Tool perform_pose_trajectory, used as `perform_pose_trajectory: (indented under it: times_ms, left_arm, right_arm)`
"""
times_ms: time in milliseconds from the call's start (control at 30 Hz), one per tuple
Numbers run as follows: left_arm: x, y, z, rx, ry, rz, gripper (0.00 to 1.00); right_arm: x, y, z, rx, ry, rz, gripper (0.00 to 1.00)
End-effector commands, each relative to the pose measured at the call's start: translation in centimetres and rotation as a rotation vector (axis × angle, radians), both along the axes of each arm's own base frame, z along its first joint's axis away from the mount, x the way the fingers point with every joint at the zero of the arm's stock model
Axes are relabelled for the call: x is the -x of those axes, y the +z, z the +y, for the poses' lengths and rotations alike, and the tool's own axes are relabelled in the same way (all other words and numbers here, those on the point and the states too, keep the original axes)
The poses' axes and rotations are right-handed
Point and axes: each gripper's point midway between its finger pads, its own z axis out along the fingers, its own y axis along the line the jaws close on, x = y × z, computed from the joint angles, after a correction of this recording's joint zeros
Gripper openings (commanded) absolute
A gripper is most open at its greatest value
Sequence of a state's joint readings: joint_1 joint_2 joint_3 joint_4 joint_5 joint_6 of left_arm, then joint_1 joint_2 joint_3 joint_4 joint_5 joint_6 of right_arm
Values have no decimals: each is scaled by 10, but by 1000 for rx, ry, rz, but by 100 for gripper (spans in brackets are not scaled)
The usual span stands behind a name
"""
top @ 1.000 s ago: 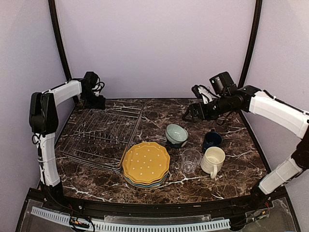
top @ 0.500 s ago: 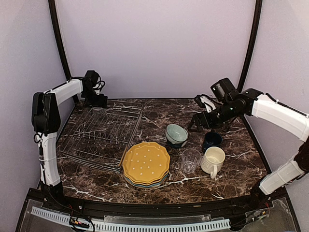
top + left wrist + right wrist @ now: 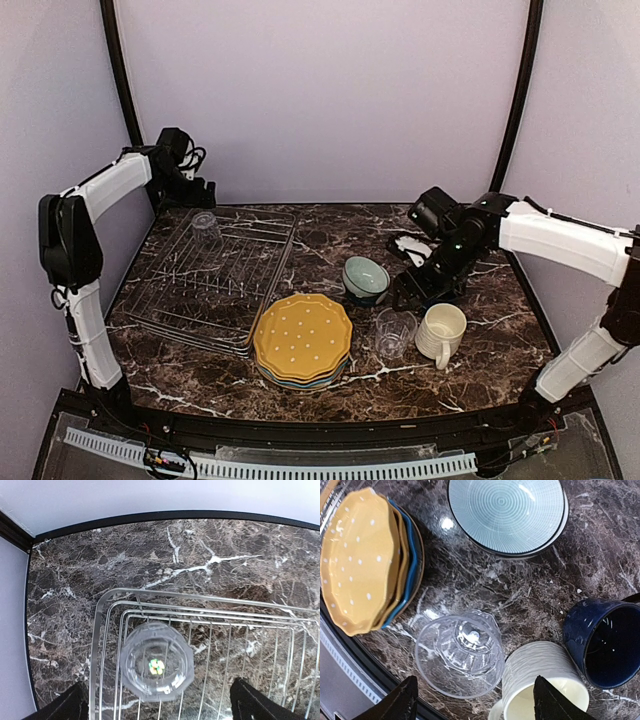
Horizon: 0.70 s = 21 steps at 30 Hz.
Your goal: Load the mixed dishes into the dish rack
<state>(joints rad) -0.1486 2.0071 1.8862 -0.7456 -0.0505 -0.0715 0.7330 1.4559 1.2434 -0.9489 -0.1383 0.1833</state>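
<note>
Glass tumbler point(image 3: 156, 667) sits far-left in the dish rack point(image 3: 215, 270) (left claw point(image 3: 160, 711) released above it); right claw point(image 3: 476, 700) hangs open over the other tumbler point(image 3: 460, 660); plates point(image 3: 302, 335), bowl point(image 3: 365, 275), 2 mugs point(image 3: 443, 328) not yet loaded.

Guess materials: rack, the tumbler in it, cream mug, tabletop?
Rack: thin metal wire, silvery glints along the rods; the coating cannot be told.
Tumbler: clear glass, possibly plastic; rack wires show through its faceted wall.
Cream mug: likely glazed ceramic; opaque ribbed wall, soft sheen.
Tabletop: polished dark marble or a marble-look laminate; white veins, lamp glare.
</note>
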Motion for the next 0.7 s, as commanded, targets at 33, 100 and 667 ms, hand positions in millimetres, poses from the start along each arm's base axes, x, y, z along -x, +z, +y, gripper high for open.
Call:
perform_pose_trajectory:
  times_ms: [33,100,667]
  left_arm:
    - [33,60,-1,66,-13,-131,99]
    - [46,64,-4,92,-26,-138,99]
    - [92,102,-9,175,-61,-253,99]
  right_arm:
    - [-3,-27,-11,163,10,26,71]
    - [-4,-35,-12,191,16,41,67]
    - [-6,-67,3,257,76,87,19]
